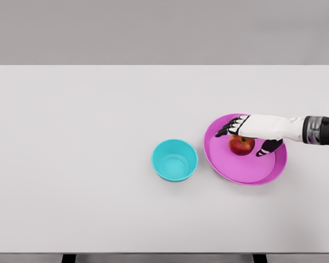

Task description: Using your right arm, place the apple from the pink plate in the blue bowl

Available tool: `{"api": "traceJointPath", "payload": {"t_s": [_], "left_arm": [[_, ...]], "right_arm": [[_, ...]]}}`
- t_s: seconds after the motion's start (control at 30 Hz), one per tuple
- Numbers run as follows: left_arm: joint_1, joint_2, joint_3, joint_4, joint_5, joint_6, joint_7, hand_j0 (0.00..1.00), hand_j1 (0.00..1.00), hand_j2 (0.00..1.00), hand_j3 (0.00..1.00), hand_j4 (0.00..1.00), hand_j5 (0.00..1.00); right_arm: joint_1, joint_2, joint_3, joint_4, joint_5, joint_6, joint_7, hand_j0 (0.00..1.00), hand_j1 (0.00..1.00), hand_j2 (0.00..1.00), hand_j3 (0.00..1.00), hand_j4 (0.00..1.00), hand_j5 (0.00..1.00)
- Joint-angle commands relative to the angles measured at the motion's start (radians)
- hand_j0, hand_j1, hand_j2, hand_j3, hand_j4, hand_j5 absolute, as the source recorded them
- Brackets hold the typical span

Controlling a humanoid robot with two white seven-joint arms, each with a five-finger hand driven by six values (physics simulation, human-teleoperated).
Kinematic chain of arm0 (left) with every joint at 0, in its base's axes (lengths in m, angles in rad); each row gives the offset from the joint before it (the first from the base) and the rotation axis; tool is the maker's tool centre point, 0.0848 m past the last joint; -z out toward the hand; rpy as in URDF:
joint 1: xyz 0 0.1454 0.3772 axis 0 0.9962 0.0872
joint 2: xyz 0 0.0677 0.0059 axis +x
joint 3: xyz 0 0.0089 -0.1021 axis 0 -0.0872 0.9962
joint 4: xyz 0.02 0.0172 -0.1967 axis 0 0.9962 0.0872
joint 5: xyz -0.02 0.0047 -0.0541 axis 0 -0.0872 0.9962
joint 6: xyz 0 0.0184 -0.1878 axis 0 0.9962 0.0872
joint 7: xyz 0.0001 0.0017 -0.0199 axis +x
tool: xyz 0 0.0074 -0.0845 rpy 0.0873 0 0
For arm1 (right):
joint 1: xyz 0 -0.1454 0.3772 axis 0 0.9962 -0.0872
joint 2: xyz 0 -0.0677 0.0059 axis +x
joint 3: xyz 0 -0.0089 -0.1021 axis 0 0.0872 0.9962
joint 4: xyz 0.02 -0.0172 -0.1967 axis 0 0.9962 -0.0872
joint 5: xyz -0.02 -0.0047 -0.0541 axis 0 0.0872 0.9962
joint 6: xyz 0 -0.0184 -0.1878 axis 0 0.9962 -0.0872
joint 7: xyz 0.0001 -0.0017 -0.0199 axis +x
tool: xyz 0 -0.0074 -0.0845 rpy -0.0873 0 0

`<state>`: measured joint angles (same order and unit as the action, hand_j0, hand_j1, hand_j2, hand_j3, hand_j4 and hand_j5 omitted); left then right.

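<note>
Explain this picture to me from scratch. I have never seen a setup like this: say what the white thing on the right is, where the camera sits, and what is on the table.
This is a rendered image from a physics simulation, not a photo. The camera sits on a humanoid robot's head and looks down at a plain white table.

The white thing entering from the right is the robot's right arm, ending in a five-finger right hand with dark fingers. The left arm is out of view.

Three things lie on the table: a round pink plate, a small red apple resting on it, and a round blue bowl, empty, just left of the plate.

The hand is over the apple, fingers spread on either side of it. Whether they already touch it cannot be told; the apple is not lifted.
</note>
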<state>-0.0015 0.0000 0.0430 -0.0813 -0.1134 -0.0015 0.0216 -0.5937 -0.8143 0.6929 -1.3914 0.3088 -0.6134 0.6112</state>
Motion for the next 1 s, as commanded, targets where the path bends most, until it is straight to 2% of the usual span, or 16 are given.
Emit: {"api": "traceJointPath", "payload": {"t_s": [0.0,0.07,0.13,0.23,0.53,0.77,0.97], "left_arm": [[0.0,0.0,0.0,0.0,0.0,0.0,0.0,1.0,1.0,1.0,1.0,1.0,1.0],[0.0,0.0,0.0,0.0,0.0,0.0,0.0,1.0,1.0,1.0,1.0,1.0,1.0],[0.0,0.0,0.0,0.0,0.0,0.0,0.0,1.0,1.0,1.0,1.0,1.0,1.0],[0.0,0.0,0.0,0.0,0.0,0.0,0.0,1.0,1.0,1.0,1.0,1.0,1.0],[0.0,0.0,0.0,0.0,0.0,0.0,0.0,1.0,1.0,1.0,1.0,1.0,1.0],[0.0,0.0,0.0,0.0,0.0,0.0,0.0,1.0,1.0,1.0,1.0,1.0,1.0],[0.0,0.0,0.0,0.0,0.0,0.0,0.0,1.0,1.0,1.0,1.0,1.0,1.0]], "right_arm": [[-0.002,-0.002,0.008,-0.001,-0.005,0.003,0.0,0.88,0.88,0.88,0.88,0.88,0.88],[0.0,-0.003,0.008,-0.001,-0.007,0.003,0.0,0.81,0.81,0.81,0.81,0.81,0.81],[0.0,-0.003,0.008,-0.001,-0.005,0.003,0.0,0.63,0.63,0.63,0.63,0.63,0.63],[0.0,-0.003,0.008,-0.001,-0.005,0.003,0.0,0.56,0.56,0.56,0.56,0.56,0.56],[-0.005,-0.008,0.0,-0.011,-0.007,0.003,0.0,0.55,0.55,0.55,0.55,0.55,0.55],[-0.003,-0.013,-0.036,-0.06,-0.01,0.003,0.0,0.54,0.54,0.54,0.54,0.54,0.54],[-0.006,-0.014,-0.059,-0.144,-0.01,0.003,0.0,0.53,0.53,0.53,0.53,0.53,0.53]]}}
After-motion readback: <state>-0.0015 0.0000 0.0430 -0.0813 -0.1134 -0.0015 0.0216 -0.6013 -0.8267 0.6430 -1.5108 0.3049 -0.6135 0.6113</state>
